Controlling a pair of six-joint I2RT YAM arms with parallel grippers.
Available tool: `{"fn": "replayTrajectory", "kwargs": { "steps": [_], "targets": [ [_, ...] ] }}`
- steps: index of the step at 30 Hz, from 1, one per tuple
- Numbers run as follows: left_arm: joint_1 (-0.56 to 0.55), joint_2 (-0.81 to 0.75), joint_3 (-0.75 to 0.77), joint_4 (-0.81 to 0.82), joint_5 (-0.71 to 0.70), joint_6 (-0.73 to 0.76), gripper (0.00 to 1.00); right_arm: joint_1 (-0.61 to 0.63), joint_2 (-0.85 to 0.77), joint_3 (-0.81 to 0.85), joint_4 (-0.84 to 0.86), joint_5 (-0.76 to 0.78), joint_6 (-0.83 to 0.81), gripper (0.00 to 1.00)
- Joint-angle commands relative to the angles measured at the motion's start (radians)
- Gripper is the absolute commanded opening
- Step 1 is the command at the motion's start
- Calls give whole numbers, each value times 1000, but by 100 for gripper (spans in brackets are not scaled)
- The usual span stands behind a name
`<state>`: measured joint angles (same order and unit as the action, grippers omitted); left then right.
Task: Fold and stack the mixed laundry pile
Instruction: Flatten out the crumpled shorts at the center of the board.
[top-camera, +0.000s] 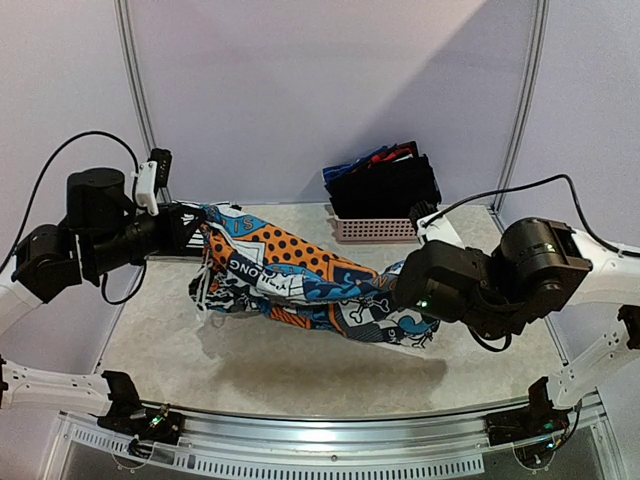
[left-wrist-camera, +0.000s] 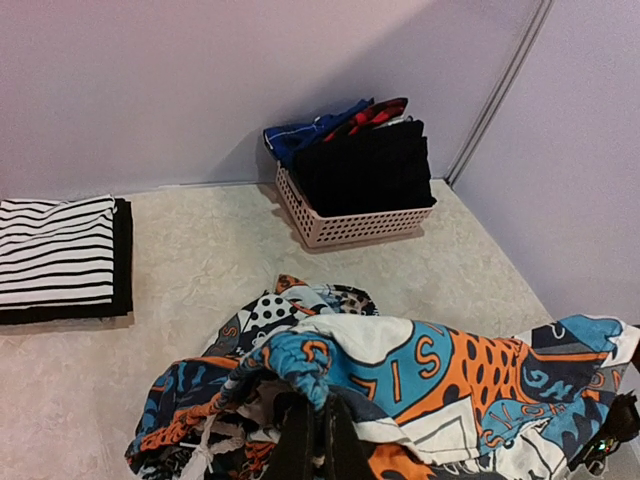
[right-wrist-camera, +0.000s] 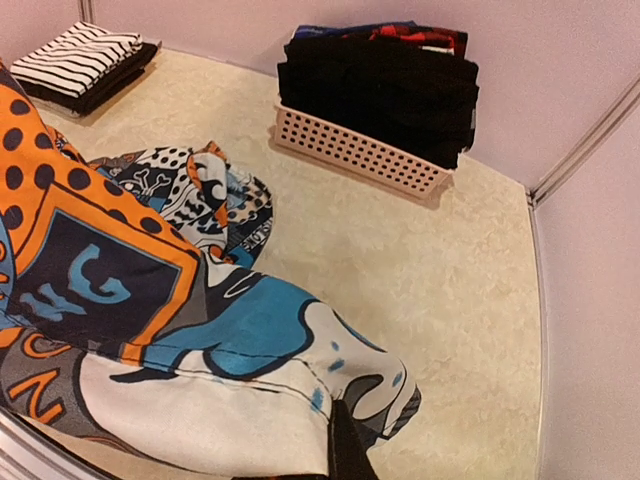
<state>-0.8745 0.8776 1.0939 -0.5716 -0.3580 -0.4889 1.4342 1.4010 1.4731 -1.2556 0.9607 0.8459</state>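
The graphic-print garment (top-camera: 300, 275) in blue, orange, white and black hangs stretched above the table between both grippers. My left gripper (top-camera: 197, 228) is shut on its bunched upper-left edge; in the left wrist view the dark fingers (left-wrist-camera: 318, 435) pinch a blue fold of the cloth (left-wrist-camera: 450, 370). My right gripper (top-camera: 402, 290) is shut on the lower-right corner, where the right wrist view shows white and blue fabric (right-wrist-camera: 250, 330) clamped at the fingertips (right-wrist-camera: 345, 440). A folded white garment with black stripes (left-wrist-camera: 55, 250) lies on a black one at the table's left side, also seen as the striped stack (right-wrist-camera: 85, 55).
A pink latticed basket (top-camera: 372, 230) stands against the back wall, filled with upright black garments (top-camera: 385, 185) plus bits of blue and red. White frame posts rise at both back corners. Bare table surface (top-camera: 330, 375) lies under and in front of the hanging garment.
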Motion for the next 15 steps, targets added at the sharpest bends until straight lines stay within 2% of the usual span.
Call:
{"fn": "replayTrajectory", "kwargs": {
  "steps": [1,5,7,11,15],
  "targets": [
    [-8,49,102,-69,-7,47,0,-14,-37,82,65,102,-160,0],
    [-10,56,170,-68,10,51,0,-14,-70,147,127,134,-260,0],
    [-10,60,209,-65,41,47,0,-14,-113,150,197,130,-360,0],
    [-10,74,279,-67,116,35,0,-15,-209,144,355,80,-551,0],
    [-16,83,340,-63,201,18,0,-14,-289,205,404,15,-664,0]
  ]
}}
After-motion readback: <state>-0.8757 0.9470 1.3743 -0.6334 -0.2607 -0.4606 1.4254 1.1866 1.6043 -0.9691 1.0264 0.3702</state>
